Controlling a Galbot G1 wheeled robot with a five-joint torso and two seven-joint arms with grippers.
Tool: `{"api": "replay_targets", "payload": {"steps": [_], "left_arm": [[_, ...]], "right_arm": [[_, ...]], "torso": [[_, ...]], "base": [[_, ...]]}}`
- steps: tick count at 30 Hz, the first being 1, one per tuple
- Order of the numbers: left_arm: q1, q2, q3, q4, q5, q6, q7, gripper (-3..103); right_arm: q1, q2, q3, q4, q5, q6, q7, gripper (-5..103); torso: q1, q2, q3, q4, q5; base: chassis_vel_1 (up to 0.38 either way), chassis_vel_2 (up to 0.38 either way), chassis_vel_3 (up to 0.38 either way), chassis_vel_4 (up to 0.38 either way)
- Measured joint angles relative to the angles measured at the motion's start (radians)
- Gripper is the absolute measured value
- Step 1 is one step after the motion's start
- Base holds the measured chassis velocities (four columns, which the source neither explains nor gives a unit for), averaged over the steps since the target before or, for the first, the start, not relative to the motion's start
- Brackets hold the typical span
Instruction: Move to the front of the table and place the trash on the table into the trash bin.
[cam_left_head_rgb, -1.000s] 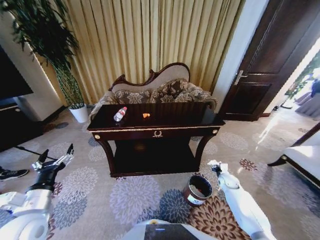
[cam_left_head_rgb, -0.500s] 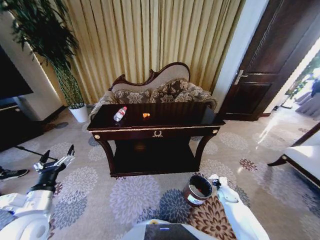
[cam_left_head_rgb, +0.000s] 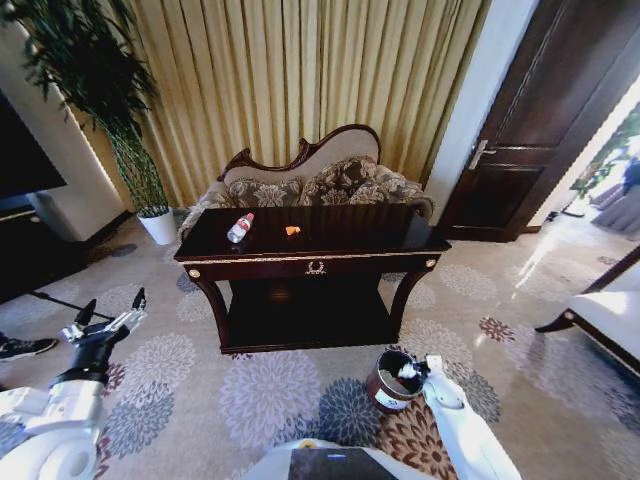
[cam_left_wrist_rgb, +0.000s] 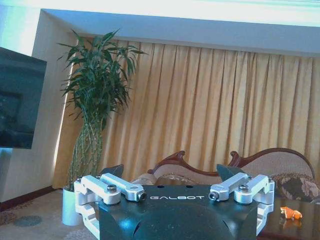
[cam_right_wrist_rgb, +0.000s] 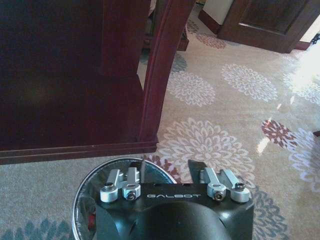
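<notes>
- table (cam_left_head_rgb: 330, 262): dark glossy top, gold ornament centred on the front rail, lower shelf under it. Sits mid-scene in front of a patterned sofa (cam_left_head_rgb: 330, 182), same spot in the head view as 1 s ago, so camera and base have not shifted.
- right arm: biggest change. Over the last second the right gripper (cam_left_head_rgb: 408, 371) moved in from the right of the trash bin (cam_left_head_rgb: 385, 388) to above its opening; it now covers part of the black interior. In the right wrist view the right gripper (cam_right_wrist_rgb: 167, 167) has its 2 fingers apart with nothing between them, and the trash bin (cam_right_wrist_rgb: 82, 200) rim curves just below the finger linkage.
- left arm: above table height on the robot's left over the floral carpet (cam_left_head_rgb: 270, 395), well clear of the table. left gripper (cam_left_head_rgb: 110, 310) has barely moved since the earlier frames; fingers spread wide, empty.
- bottle (cam_left_head_rgb: 240, 228): unmoved, lying on its side on the left part of the tabletop. Long axis runs diagonally, red cap toward the back right, base toward the front left corner.
- orange scrap (cam_left_head_rgb: 292, 231): unmoved, on the tabletop near the bottle, on its right, apart from it. Also seen as the orange scrap (cam_left_wrist_rgb: 290, 213) on the table edge in the left wrist view.
</notes>
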Motion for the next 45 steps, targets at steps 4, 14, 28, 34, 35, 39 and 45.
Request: {"api": "replay_targets", "payload": {"steps": [4,14,28,34,35,39,45], "left_arm": [[0.0,0.0,0.0,-0.003,0.0,0.0,0.0,100],[0.002,0.001,-0.001,-0.008,0.001,0.0,-0.003,100],[-0.004,0.008,-0.01,-0.042,0.016,0.012,-0.024,100],[-0.008,0.019,-0.01,-0.055,0.018,0.026,-0.034,100],[-0.008,0.019,-0.008,-0.055,0.019,0.027,-0.035,100],[-0.013,0.018,0.003,-0.052,0.024,0.028,-0.035,100],[-0.018,0.021,0.007,-0.057,0.025,0.034,-0.035,100]], "right_arm": [[-0.001,0.001,0.003,0.009,0.008,0.014,0.0,61],[-0.02,-0.073,0.047,0.413,0.264,0.04,0.0,96],[-0.02,-0.15,-0.031,0.946,0.515,-0.043,0.0,100],[-0.028,-0.168,-0.032,0.991,0.519,-0.051,0.0,100],[-0.034,-0.168,-0.032,0.996,0.508,-0.051,0.0,100],[-0.052,-0.164,-0.032,1.002,0.486,-0.051,0.0,100],[-0.054,-0.159,-0.036,0.987,0.457,-0.051,0.0,100]], "torso": [[0.0,0.0,0.0,-0.0001,0.0002],[0.0,0.0,0.0,0.0001,-0.0003],[0.0,0.0,0.0,0.0001,0.0003],[0.0,0.0,0.0,0.0,0.0001],[0.0,0.0,0.0,-0.0001,0.0001],[0.0,0.0,0.0,-0.0001,0.0001],[0.0,0.0,0.0,-0.0001,0.0001]], "base": [[0.0,0.0,0.0,0.0],[0.0,0.0,0.0,0.0],[0.0,0.0,0.0,0.0],[0.0,0.0,0.0,0.0],[0.0,0.0,0.0,0.0],[-0.002,0.014,0.003,-0.013],[-0.051,0.099,0.057,-0.104]]}}
